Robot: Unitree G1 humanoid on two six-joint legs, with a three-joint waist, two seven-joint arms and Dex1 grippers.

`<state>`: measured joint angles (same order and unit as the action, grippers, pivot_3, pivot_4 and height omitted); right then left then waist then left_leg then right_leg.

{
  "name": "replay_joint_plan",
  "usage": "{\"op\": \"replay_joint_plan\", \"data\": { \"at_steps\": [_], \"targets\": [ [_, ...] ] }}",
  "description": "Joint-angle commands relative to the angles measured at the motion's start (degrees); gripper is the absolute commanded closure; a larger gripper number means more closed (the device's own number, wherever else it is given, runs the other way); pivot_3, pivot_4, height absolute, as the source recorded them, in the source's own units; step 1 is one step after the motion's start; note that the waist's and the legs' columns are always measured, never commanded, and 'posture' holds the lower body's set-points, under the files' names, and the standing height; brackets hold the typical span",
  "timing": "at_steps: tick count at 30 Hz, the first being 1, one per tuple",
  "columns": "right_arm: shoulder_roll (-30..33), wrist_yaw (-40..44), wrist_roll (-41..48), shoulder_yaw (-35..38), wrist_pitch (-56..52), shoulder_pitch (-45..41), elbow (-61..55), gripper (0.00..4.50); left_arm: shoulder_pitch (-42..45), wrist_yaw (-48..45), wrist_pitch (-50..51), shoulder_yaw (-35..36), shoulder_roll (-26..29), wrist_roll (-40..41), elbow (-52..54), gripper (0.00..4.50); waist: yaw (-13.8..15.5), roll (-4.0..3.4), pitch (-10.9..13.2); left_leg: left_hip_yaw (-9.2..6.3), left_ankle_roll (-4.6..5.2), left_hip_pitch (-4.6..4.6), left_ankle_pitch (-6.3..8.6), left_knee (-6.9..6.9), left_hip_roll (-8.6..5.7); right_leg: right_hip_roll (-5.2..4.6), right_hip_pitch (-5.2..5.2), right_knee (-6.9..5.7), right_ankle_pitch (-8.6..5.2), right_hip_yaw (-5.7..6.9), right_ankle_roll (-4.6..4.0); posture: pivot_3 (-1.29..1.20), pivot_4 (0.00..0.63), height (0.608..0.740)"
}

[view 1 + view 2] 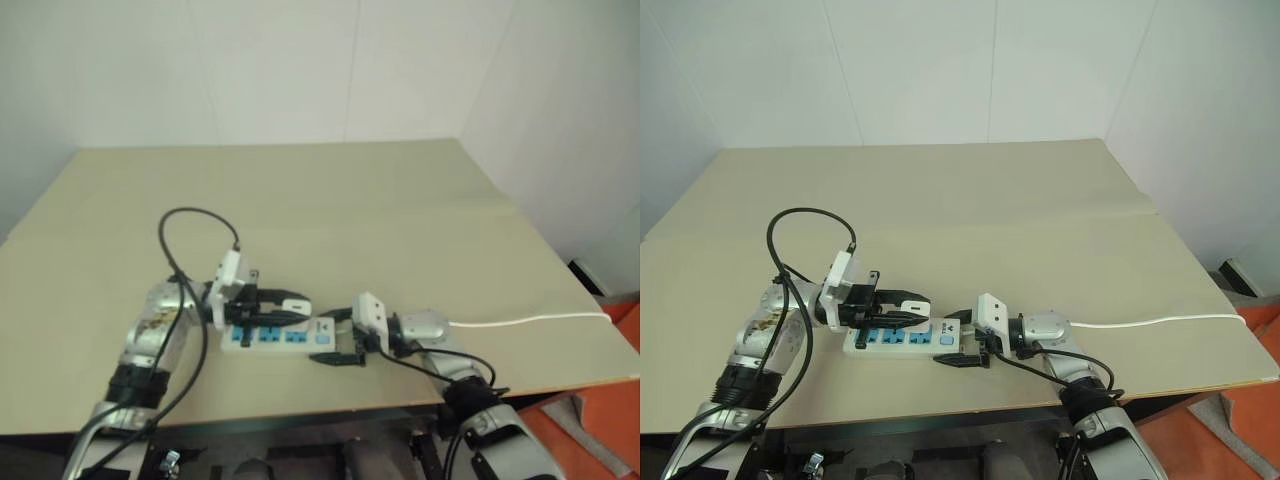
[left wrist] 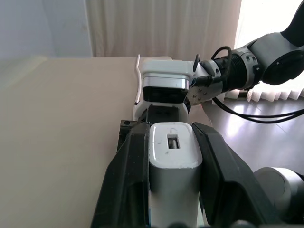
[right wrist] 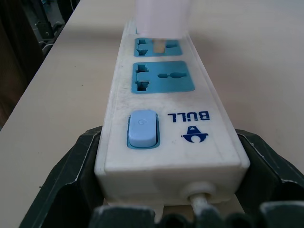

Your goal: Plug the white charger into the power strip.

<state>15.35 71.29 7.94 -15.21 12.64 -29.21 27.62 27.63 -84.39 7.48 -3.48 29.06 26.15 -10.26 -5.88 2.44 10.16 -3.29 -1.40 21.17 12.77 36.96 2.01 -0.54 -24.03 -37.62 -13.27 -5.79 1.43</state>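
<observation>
On a tan table (image 1: 400, 220), the left gripper (image 1: 902, 303) clamps the white charger (image 2: 173, 159) just above the blue socket nearest the button on the power strip (image 3: 164, 118), whose button end sits squeezed between the right gripper's (image 1: 962, 345) black fingers (image 3: 71, 175).

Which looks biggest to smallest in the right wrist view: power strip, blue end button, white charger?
1. power strip, by far the largest, running away from the camera.
2 and 3. blue end button and white charger: unsure. The charger is farther off and cut by the frame edge, so no firm ranking.
</observation>
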Motion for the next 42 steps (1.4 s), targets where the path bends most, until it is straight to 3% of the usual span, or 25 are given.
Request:
{"op": "replay_joint_plan", "data": {
  "at_steps": [1, 23, 42],
  "targets": [
    [-0.12, 0.65, -1.03, -1.77, -1.14, 0.60, 0.99, 1.07, -0.44, -0.28, -3.72, -0.59, -0.52, -1.43, -1.23, 3.48, 0.01, 0.00, 0.00, 0.00, 0.00, 0.00, 0.00, 0.00, 0.00, 0.00, 0.00, 0.00, 0.00, 0.00, 0.00, 0.00, 0.150, 0.740],
    [-0.26, 0.91, -0.84, -1.64, -3.88, 0.10, 0.56, 1.07, -3.54, -0.50, -3.42, -1.01, -0.62, -0.58, -0.17, 3.48, 0.03, 0.03, -0.05, 0.01, 0.00, 0.01, 0.00, -0.05, 0.01, 0.00, -0.01, 0.05, -0.01, -0.01, 0.00, 0.00, 0.150, 0.740],
    [-0.16, 1.38, -0.88, -1.59, -5.21, -0.09, 0.23, 1.07, -6.07, 0.37, -13.90, -2.35, 3.57, -7.17, -10.19, 3.48, -0.09, -0.03, -0.28, 0.05, 0.00, -0.10, 0.00, -0.08, 0.03, 0.05, 0.07, 0.04, -0.02, -0.07, 0.00, 0.00, 0.150, 0.740]
  ]
}}
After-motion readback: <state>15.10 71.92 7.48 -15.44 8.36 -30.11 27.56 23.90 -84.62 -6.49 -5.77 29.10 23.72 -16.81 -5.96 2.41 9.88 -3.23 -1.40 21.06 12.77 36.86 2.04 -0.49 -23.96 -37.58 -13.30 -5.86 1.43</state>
